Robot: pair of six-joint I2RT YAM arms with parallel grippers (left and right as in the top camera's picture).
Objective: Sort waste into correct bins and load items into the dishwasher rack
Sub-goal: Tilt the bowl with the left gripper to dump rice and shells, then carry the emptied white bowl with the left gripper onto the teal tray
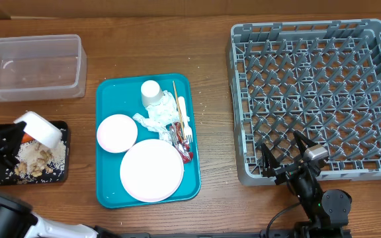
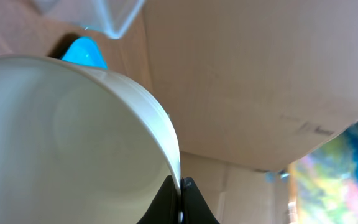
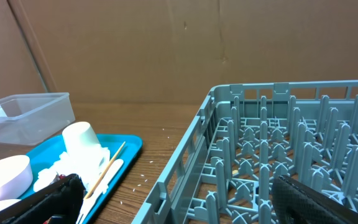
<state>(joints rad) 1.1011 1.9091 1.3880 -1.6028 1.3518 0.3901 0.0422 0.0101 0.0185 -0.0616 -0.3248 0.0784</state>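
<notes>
Over the beige scraps [image 1: 37, 158] in the black tray [image 1: 62, 174], the left gripper [image 2: 180, 190] is pinching the rim of a tilted white bowl [image 2: 73, 143], a grip clear from its wrist view and from overhead; the right gripper [image 1: 284, 157] is gaping by the rack [image 1: 316, 92].

Tub [image 1: 38, 74] left, serving tray [image 1: 108, 99] middle, rack [image 1: 241, 99] right.

glossy white bowl [image 2: 73, 155], grey plastic rack [image 1: 296, 30], wood-grain table [image 1: 210, 59]

A brown wood-grain table [image 1: 210, 53] meets a plain cardboard wall [image 3: 166, 50] — soft, even light.
</notes>
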